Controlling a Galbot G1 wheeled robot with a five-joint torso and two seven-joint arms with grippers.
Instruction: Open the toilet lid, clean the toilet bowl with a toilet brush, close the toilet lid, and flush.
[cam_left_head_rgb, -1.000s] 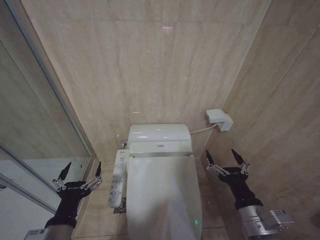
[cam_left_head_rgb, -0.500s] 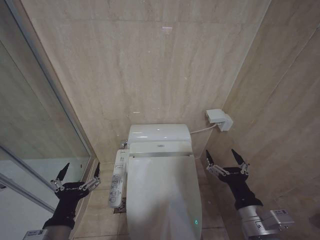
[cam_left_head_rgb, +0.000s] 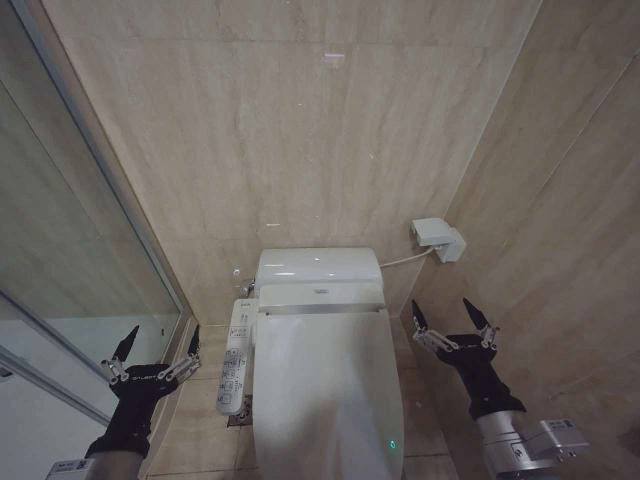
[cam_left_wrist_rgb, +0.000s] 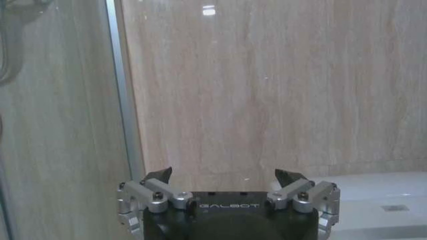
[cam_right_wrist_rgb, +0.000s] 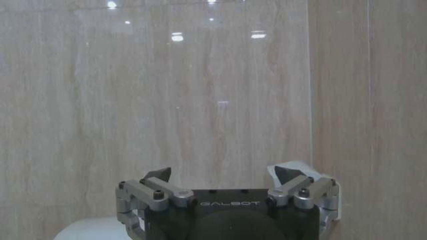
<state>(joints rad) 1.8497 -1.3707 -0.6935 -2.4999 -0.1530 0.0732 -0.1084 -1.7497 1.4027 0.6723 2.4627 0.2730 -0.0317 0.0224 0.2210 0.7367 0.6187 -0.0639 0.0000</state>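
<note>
- Below the head camera, at 6 o'clock, the toilet lid (cam_left_head_rgb: 325, 385) lies flat and closed over the seat, so the toilet bowl is covered. The left gripper (cam_left_head_rgb: 160, 342) hangs at 8 o'clock, fingers spread wide and holding nothing, just beside the control panel (cam_left_head_rgb: 236, 355) fixed to the toilet's left side. The right gripper (cam_left_head_rgb: 450, 318) sits at 4 o'clock, fingers likewise apart and empty, close to the side wall.
- Risk, as I judge it: a left-hand reach for the lid's edge could rake the control panel and press a button; the lid is glossy and curved, so thin fingertips may slip off it; the right arm has little room beside the wall and the white wall box (cam_left_head_rgb: 438, 239) with its cable.
- Printed markings on the control panel are too small to read; a green light (cam_left_head_rgb: 391, 444) glows at the toilet's front.
- From the left wrist, the left gripper (cam_left_wrist_rgb: 224, 176) faces the tiled wall and a metal shower-door frame (cam_left_wrist_rgb: 123, 90); its body reads "GALBOT".
- From the right wrist, the right gripper (cam_right_wrist_rgb: 225, 174) faces the wall, the wall box (cam_right_wrist_rgb: 303, 172) behind one finger; "GALBOT" again.
</note>
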